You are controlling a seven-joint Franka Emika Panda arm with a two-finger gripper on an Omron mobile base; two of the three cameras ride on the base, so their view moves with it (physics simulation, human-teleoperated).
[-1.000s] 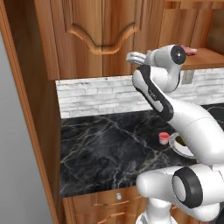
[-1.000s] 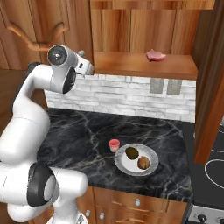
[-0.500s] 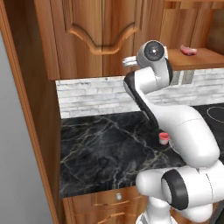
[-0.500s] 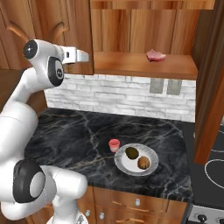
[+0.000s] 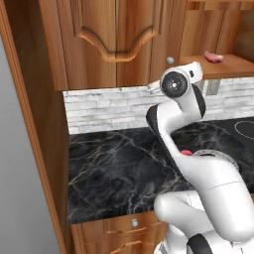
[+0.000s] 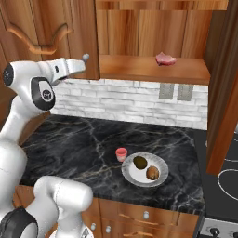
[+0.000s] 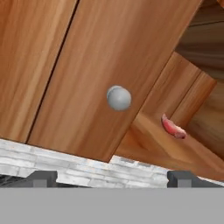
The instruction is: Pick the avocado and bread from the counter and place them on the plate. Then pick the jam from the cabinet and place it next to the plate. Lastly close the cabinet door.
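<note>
The white-grey plate (image 6: 160, 162) sits on the black marble counter (image 6: 74, 139), with the dark avocado (image 6: 140, 162) and the orange-brown bread (image 6: 152, 173) lying on it. The red-pink jam (image 6: 121, 154) stands on the counter just left of the plate, and its top shows beside the arm (image 5: 186, 153). The cabinet (image 6: 139, 69) stands open, its cabinet door (image 6: 225, 93) swung out at the right. My gripper (image 7: 111, 179) (image 6: 78, 64) is open and holds nothing. It is raised at the left of the opening, facing a closed door's grey knob (image 7: 118, 97).
A flat pink lump (image 6: 165, 58) (image 7: 173, 127) (image 5: 214, 56) lies on the open cabinet's shelf. The closed door's grey knob (image 6: 85, 57) (image 5: 170, 60) is close ahead of the fingers. White brick backsplash (image 6: 139, 100) lines the wall. A stove (image 6: 228, 179) adjoins the counter on the right.
The hand has turned and dropped a little, staying close to the closed door's grey knob. The jaws have widened a little. Plate, food and jam have not moved.
</note>
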